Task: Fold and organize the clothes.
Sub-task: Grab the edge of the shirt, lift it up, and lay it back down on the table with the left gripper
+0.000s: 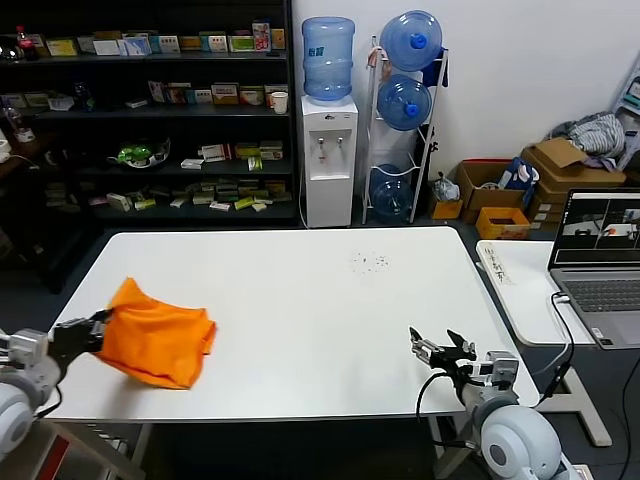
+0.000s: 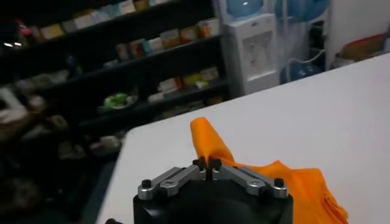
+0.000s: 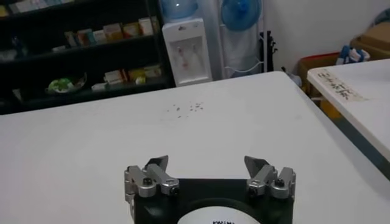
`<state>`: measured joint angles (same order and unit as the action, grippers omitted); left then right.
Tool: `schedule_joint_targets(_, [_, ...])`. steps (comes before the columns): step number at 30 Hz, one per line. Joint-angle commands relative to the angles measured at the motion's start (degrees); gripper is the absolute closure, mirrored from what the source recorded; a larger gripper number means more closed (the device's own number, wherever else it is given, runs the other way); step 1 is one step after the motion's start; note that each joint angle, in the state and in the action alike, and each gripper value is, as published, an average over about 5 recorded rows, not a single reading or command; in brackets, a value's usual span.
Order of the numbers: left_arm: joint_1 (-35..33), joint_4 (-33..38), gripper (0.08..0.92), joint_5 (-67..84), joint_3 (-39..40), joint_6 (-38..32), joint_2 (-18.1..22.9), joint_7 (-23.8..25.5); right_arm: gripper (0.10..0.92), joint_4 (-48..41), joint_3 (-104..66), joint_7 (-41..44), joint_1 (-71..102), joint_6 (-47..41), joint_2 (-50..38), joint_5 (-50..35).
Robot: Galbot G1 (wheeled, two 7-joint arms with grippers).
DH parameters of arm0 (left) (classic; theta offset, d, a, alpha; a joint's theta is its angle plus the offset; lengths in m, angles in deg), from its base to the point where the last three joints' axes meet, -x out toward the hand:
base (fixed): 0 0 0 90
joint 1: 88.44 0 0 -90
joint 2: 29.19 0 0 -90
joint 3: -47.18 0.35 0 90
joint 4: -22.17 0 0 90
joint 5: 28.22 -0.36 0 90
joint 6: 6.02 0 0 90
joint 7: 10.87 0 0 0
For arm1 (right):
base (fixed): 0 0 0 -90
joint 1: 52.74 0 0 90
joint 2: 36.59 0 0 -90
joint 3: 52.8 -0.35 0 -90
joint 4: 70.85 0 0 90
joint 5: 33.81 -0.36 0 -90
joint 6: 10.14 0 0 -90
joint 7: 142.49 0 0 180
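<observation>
Over at the lower left of the head view, the left gripper [image 1: 98, 327] is pinched tight on the near-left edge of the orange T-shirt [image 1: 160, 340], its dark fingers meeting right where the cloth begins. The shirt hangs as a loose folded bundle over the left part of the white table [image 1: 300, 300], one corner peaking upward at its upper left, the rest sagging toward the table's front edge. In the left wrist view the same gripper [image 2: 208, 164] shows its two fingers [image 2: 198, 164] drawn together with orange fabric [image 2: 268, 179] rising from between them. Moving right, a scatter of small dark specks [image 1: 370, 263] marks the tabletop at the upper middle of the frame. Further right, at the lower right, the right gripper [image 1: 444, 345] rests low over the table's front right corner, well apart from the shirt, jaws spread wide and holding nothing; the right wrist view shows those fingers [image 3: 159, 164] standing far apart above bare table. At the far right edge a laptop [image 1: 603, 265] sits open on a smaller side table [image 1: 520, 290].
</observation>
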<state>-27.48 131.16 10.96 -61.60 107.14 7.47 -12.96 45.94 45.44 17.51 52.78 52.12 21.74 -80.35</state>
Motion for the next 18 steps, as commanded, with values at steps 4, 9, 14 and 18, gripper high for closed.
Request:
schedule_joint_targets(4, [-10.07, -6.58, 0.893, -7.84, -18.69, -5.41, -0.56, -2.22, 0.203, -0.37, 1.33, 0.73, -0.7, 0.43, 0.27, 0.64])
schedule_joint_targets(9, [-10.65, 1.93, 0.893, 3.9, -12.45, -1.89, -0.59, -5.18, 0.203, -0.37, 1.35, 0.28, -0.61, 0.16, 0.46, 1.17])
schedule_joint_targets(14, [-6.69, 16.64, 0.893, 27.11, 4.76, 3.22, 1.74, -17.39, 0.203, -1.4, 0.82, -0.29, -0.25, -0.08, 1.27, 2.06])
schedule_joint_targets(18, [10.11, 20.89, 0.893, 38.18, 26.87, 3.47, 8.02, -28.19, 0.203, -2.64, -0.15, -0.86, 0.63, -0.28, 1.92, 2.92])
